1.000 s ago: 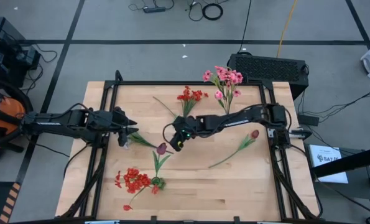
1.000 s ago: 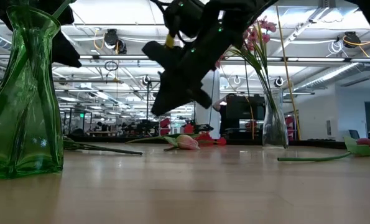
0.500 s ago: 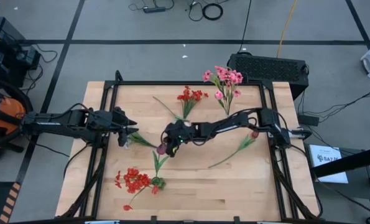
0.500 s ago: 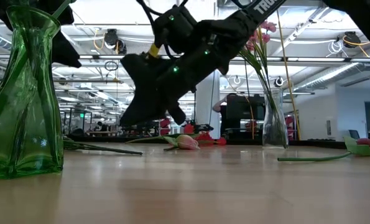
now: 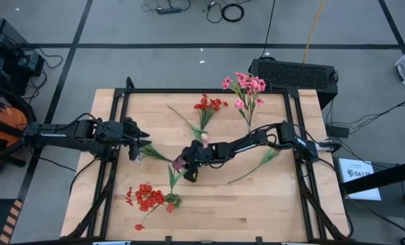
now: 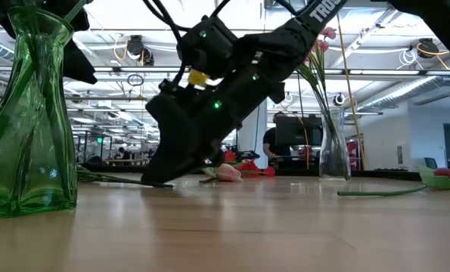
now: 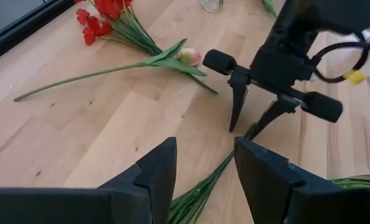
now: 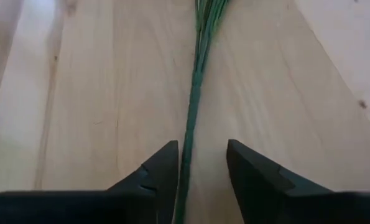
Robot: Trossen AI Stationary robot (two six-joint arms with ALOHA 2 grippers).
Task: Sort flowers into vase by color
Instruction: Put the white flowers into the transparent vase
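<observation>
Clear vase (image 6: 334, 155) w/ pink flowers (image 5: 246, 87); right end effector (image 8: 197, 163) apart, straddling green stem (image 8: 195, 93).

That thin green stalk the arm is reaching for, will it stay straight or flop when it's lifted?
Probably it flops a bit: the stalk is long and very thin between the right tool's open fingers. It looks light, so lifting should be easy. The bud end may droop, since the grip sits well down the stalk.

Green stem (image 8: 194, 99) between gripper (image 8: 200, 167) fingers
</observation>
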